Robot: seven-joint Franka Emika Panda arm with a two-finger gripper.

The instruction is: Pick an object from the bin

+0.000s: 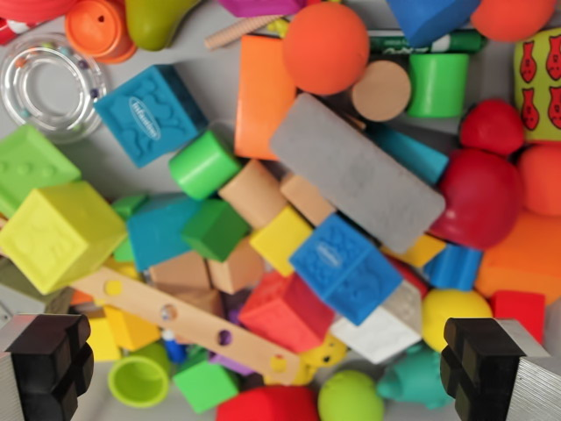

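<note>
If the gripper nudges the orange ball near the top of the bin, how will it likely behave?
The orange ball is round and perched atop other toys, so it probably rolls off. Its matte surface suggests decent grip and perhaps lightness.

One camera only — the wrist view, looking straight down into the bin of toys from close above. The black fingertips (48,364) of the end effector (267,368) frame the lower left and lower right corners, so the lens sits just behind them. The pile fills the whole frame — no bin rim shows.
</note>
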